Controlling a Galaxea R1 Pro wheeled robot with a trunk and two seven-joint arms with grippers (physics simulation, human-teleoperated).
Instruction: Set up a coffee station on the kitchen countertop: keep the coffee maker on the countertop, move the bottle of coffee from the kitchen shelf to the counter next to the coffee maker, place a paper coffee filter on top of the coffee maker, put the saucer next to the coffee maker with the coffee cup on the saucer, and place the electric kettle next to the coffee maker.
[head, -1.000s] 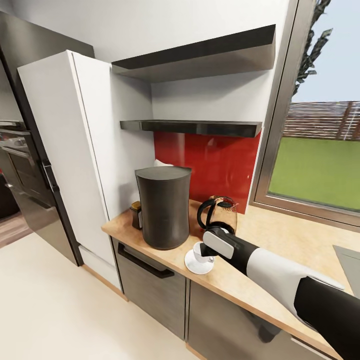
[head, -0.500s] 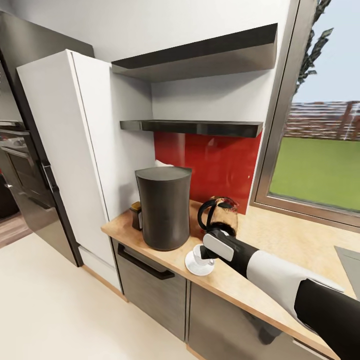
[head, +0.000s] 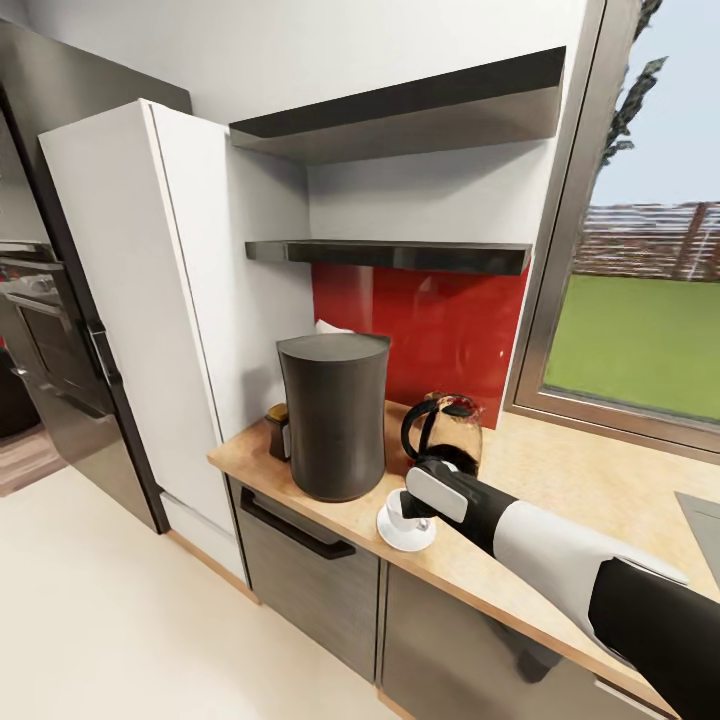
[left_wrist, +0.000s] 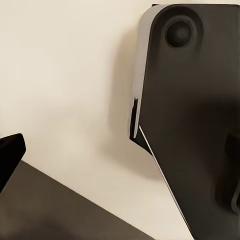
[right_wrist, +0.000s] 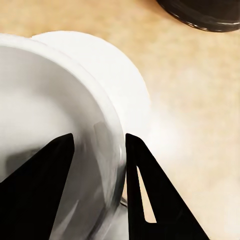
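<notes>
Now coffee cup rim between right hand fingers

one coffee maker, one kettle, one cup on one saucer, and one small jar on one counter. two shelves on the wall, one above the other. one window, one red backsplash, one robot arm.
</notes>
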